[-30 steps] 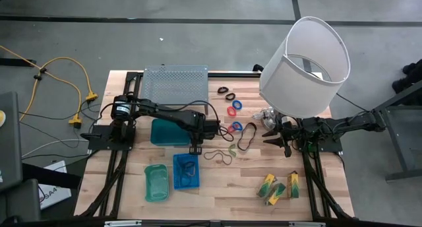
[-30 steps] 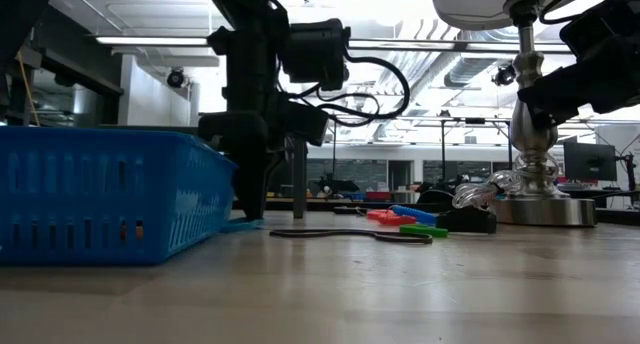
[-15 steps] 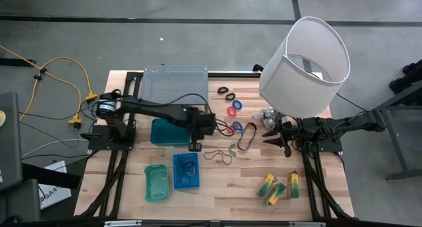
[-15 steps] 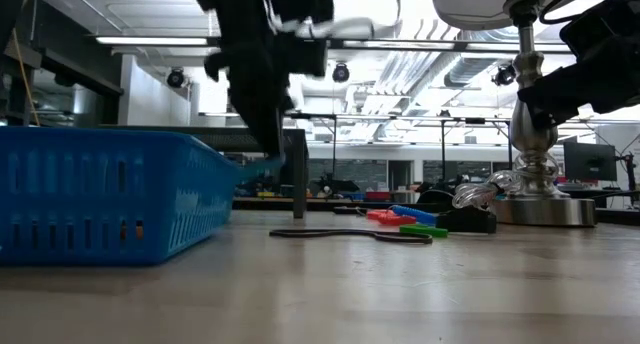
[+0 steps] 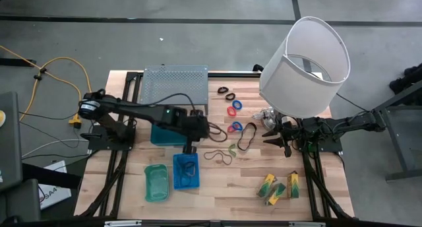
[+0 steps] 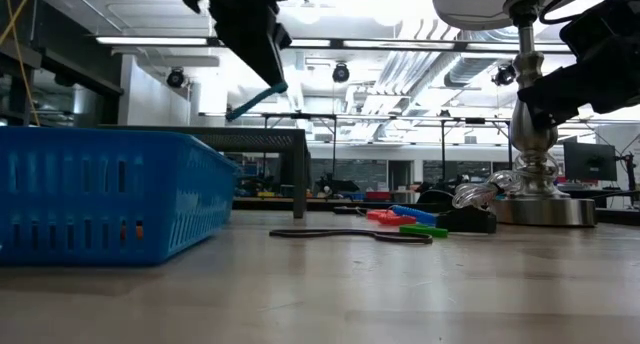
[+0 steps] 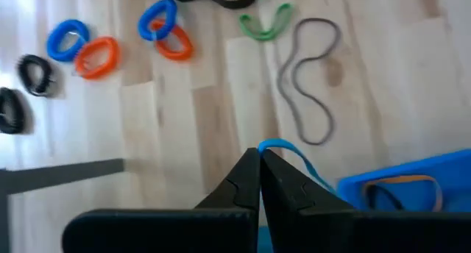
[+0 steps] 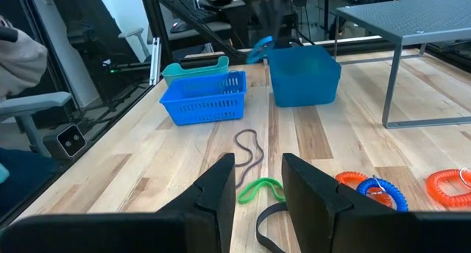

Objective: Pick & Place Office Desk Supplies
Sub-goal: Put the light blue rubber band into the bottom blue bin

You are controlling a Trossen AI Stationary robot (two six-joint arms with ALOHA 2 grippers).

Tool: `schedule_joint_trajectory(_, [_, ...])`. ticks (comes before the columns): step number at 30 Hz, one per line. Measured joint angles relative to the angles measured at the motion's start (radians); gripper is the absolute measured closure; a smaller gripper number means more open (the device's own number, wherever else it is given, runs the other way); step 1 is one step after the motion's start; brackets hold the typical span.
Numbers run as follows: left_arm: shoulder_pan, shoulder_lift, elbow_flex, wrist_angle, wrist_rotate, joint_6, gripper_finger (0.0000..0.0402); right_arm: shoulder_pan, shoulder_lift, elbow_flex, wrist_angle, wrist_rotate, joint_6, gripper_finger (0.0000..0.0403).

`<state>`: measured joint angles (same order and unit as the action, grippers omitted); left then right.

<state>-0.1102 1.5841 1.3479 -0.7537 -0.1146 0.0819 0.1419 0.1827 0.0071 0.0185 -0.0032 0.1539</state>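
Your left gripper (image 5: 189,150) raised above blue basket (image 5: 185,171), arm stretched across table centre, fingers clenched on blue band (image 7: 291,156). Your right gripper (image 5: 270,133) parked at 3 o'clock beside lamp (image 5: 304,65), fingers parted, empty.

Dark jointed arms (image 5: 145,111), black cables, matte fingers (image 8: 210,198).

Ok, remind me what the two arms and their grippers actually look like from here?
Both arms are dark, slim and jointed, on black frame bases at the table's sides. The left arm has a silver-ringed joint near its base and black cables looping along it. The left gripper and right gripper each have two matte black, wedge-shaped fingers.
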Motion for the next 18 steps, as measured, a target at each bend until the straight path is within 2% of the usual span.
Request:
schedule_joint_trajectory(6, [-0.131,0.000,0.000,-0.043,-0.030,-0.119,0.0401,0.000,0.000,0.000,0.000,0.000,0.000,0.0302])
schedule_joint_trajectory(12, [-0.286,0.011,0.000,-0.090,-0.113,-0.334,0.0401,0.000,0.000,0.000,0.000,0.000,0.000,0.0302])
schedule_joint_trajectory(18, [-0.345,0.036,-0.004,-0.096,-0.127,-0.430,0.0401,0.000,0.000,0.000,0.000,0.000,0.000,0.0302])
